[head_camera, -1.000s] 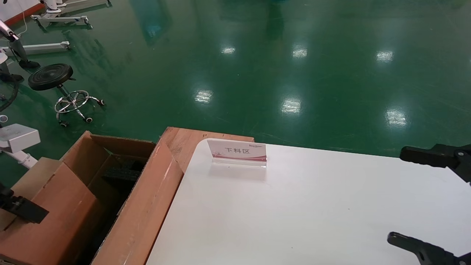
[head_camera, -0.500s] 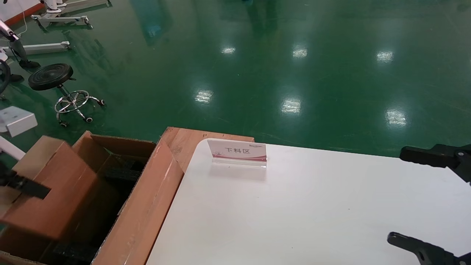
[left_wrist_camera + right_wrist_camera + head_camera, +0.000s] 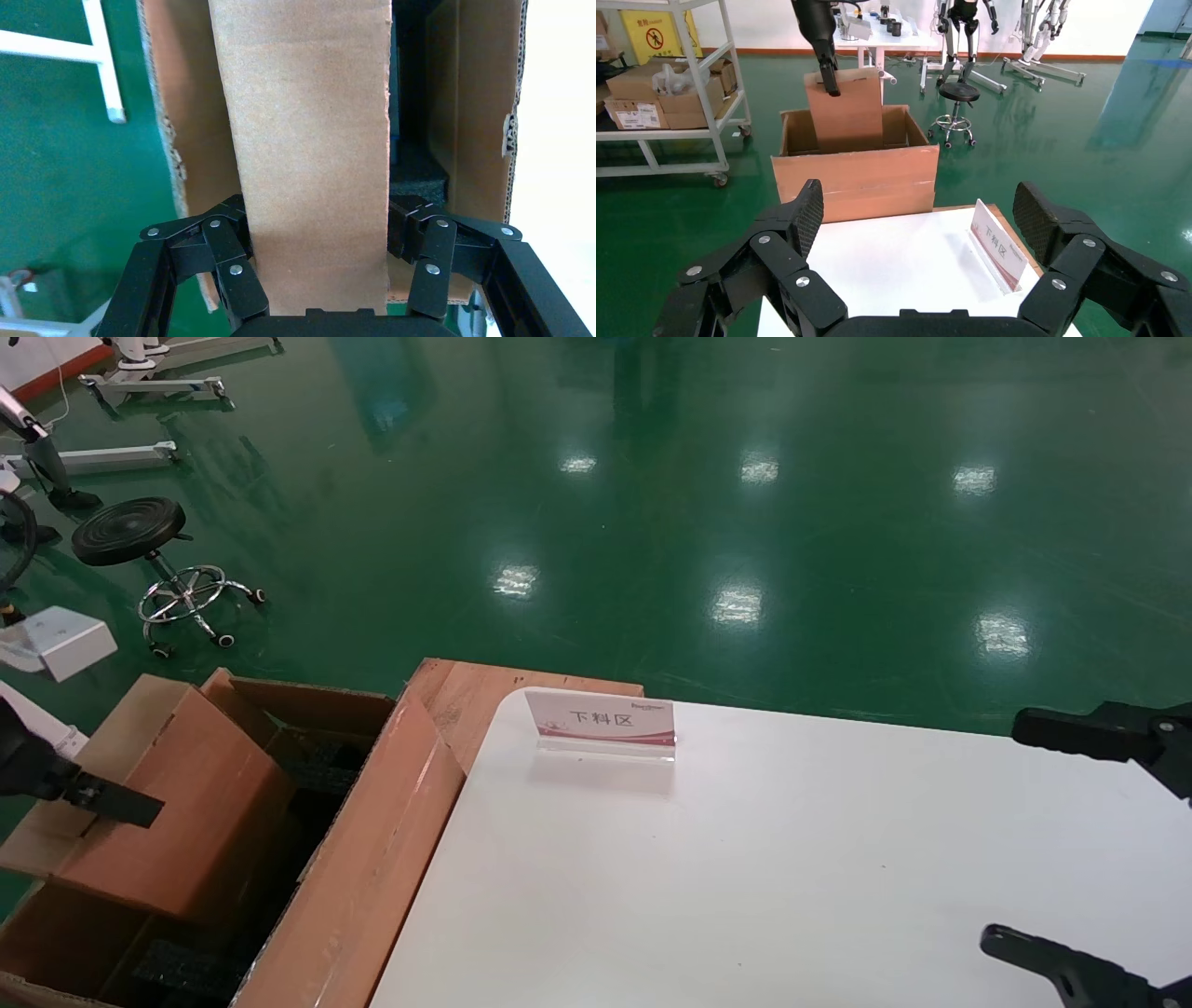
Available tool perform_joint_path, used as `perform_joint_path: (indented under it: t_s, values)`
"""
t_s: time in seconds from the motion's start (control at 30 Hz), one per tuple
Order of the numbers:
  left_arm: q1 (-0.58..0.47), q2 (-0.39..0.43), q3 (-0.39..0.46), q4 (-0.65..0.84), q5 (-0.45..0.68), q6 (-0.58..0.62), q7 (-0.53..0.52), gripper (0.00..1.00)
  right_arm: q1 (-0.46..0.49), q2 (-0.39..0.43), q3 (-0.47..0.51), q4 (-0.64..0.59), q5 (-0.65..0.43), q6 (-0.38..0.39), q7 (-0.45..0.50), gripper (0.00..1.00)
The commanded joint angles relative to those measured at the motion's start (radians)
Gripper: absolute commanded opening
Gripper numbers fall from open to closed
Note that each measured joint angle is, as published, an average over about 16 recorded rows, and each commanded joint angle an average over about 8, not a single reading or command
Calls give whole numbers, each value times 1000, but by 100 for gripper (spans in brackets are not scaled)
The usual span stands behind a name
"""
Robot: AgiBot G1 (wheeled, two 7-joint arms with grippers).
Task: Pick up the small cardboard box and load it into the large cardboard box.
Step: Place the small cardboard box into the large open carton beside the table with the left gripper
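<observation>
My left gripper (image 3: pixel 316 281) clamps the small cardboard box (image 3: pixel 177 794) from both sides, holding it tilted over the open large cardboard box (image 3: pixel 363 877), its lower end dipping inside. There is a dark gap between its side and the big carton's near wall, where black foam (image 3: pixel 415 175) shows. The bottom of the carton is hidden by what I carry, and my left arm is cut off at the frame edge. My right gripper (image 3: pixel 919 232) hangs spread wide over the white surface (image 3: pixel 792 859), well to the right of the sign (image 3: pixel 601 724).
</observation>
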Motion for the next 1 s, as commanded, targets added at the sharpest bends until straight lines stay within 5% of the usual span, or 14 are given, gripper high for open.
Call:
perform_joint_path:
  t_s: [0.03, 1.0]
  values:
    - [8, -16, -14, -1, -1, 1, 3, 0, 0, 0, 0, 0, 0, 0, 0, 100]
    - [65, -57, -28, -3, 113, -24, 29, 0, 0, 1, -2, 0, 1, 1, -1, 100]
